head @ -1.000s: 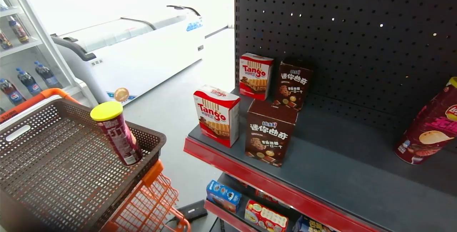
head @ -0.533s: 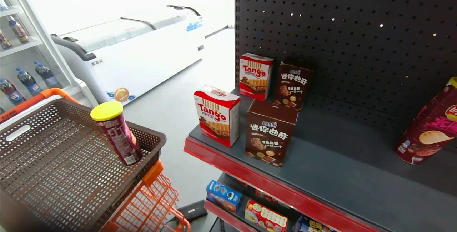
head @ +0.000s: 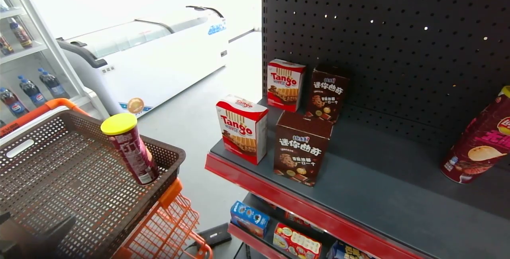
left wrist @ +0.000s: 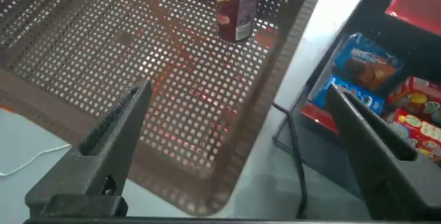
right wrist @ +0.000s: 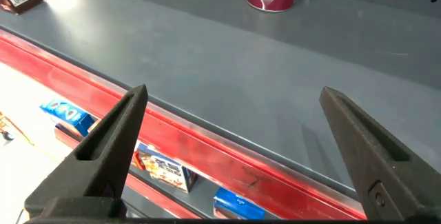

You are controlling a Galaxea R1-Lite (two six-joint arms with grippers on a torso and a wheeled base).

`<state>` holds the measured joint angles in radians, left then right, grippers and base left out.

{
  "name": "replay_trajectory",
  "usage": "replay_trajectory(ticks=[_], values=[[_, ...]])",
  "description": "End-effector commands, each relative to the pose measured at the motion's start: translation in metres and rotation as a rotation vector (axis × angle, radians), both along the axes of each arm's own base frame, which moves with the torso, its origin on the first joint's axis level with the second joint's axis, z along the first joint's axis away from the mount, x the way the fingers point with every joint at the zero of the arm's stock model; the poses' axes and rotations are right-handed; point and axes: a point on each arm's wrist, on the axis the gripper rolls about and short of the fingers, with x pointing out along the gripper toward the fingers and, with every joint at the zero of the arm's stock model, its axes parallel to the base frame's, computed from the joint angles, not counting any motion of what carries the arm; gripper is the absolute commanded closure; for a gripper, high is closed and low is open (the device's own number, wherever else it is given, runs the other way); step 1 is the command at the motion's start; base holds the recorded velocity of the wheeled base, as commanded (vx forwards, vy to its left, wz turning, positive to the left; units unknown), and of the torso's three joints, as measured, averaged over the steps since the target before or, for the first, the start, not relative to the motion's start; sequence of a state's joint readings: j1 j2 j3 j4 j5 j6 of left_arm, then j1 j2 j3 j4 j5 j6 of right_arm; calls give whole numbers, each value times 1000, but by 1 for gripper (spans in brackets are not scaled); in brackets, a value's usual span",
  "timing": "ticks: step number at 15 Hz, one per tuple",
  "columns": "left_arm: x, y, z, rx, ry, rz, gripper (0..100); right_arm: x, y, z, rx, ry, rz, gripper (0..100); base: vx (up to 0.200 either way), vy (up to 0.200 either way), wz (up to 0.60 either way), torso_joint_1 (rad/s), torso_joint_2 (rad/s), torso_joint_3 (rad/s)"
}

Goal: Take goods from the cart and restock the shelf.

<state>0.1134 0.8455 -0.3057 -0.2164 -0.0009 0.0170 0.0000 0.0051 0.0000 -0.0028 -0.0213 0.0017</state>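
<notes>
At the corner of the brown perforated basket (head: 172,158) nearest the shelf, a maroon chip can (head: 129,151) with a yellow lid is seen standing. The basket is carried on the orange cart (head: 167,227). The left gripper (left wrist: 238,93) is held over the basket's floor, well apart from the can, with its jaws spread wide and nothing between them. The right gripper (right wrist: 234,94) is held above the red front edge of the grey shelf (head: 378,195), its jaws likewise wide and empty. On the shelf two red-and-white wafer boxes (head: 242,128), two brown cookie boxes (head: 301,147) and, far to the right, a second can (head: 478,147) are placed.
</notes>
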Motion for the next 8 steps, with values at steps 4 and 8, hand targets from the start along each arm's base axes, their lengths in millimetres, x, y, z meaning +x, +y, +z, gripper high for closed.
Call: replay_trajectory(ticks=[4,8], values=[[97,18,-22,45,14,27,0,0,0,0,0,-1,0,0,0,0,0,0,0,0],[126,20,-52,63,-36,27,0,0,0,0,0,-1,0,0,0,0,0,0,0,0]])
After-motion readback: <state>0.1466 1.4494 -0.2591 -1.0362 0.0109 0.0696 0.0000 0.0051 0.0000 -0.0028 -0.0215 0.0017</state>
